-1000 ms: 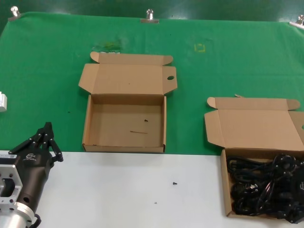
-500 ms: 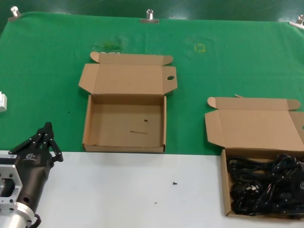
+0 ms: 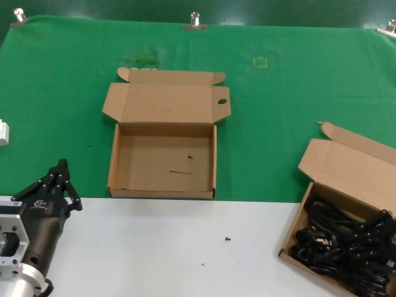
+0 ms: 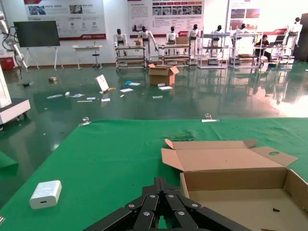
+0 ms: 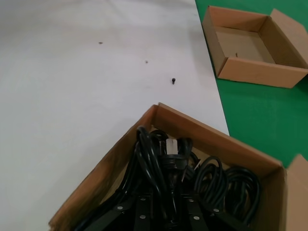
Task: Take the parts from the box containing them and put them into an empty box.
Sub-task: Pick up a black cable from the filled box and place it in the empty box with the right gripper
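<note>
The empty box (image 3: 113,161), with a round-holed lid, lies open on the green mat; it also shows in the left wrist view (image 4: 226,178) and the right wrist view (image 5: 255,74). The box containing the parts (image 3: 294,223) sits skewed at the lower right, lid open, full of tangled black power cords (image 3: 346,244). My right gripper (image 5: 166,192) is down inside this box (image 5: 192,127) among the cords (image 5: 211,173), closing on a bundle; it is out of the head view. My left gripper (image 3: 60,166) is shut and empty at the lower left, beside the empty box (image 4: 161,180).
A white adapter (image 3: 3,132) lies at the mat's left edge, also in the left wrist view (image 4: 45,193). A small black screw (image 3: 228,238) lies on the white table (image 3: 154,247). Metal clips (image 3: 195,20) hold the mat's far edge.
The box with the cords has swung round and shifted right, now lying at an angle. The cords inside have shifted. The left arm has not moved.
</note>
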Available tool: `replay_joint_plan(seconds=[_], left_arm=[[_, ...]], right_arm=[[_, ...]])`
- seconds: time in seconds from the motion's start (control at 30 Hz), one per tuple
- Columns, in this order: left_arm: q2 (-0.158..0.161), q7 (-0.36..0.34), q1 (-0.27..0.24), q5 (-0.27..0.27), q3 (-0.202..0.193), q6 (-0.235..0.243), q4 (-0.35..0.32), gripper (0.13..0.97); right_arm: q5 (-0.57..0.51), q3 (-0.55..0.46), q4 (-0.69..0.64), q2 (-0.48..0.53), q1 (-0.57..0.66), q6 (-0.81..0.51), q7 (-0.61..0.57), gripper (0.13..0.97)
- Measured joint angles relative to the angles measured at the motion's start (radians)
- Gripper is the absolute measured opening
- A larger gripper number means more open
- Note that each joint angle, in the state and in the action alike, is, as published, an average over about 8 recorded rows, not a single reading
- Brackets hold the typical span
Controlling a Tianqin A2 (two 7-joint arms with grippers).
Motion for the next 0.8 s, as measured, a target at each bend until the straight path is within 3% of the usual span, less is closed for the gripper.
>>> replay_joint_plan(seconds=[0.17,0.5,0.8], left_arm=[[0.000,0.000,0.000,0.000,0.000,0.000,0.000,0.139],[0.000,0.000,0.000,0.000,0.000,0.000,0.000,0.139],[0.000,0.000,0.000,0.000,0.000,0.000,0.000,0.139]], right_arm=[[0.009,0.008,0.040,0.009,-0.006,-0.003,0.028,0.213],[0.042,0.031,0.148,0.032,-0.035,-0.009,0.103,0.203],[0.115,0.087,0.261,0.032,-0.062,0.022,0.246,0.198]])
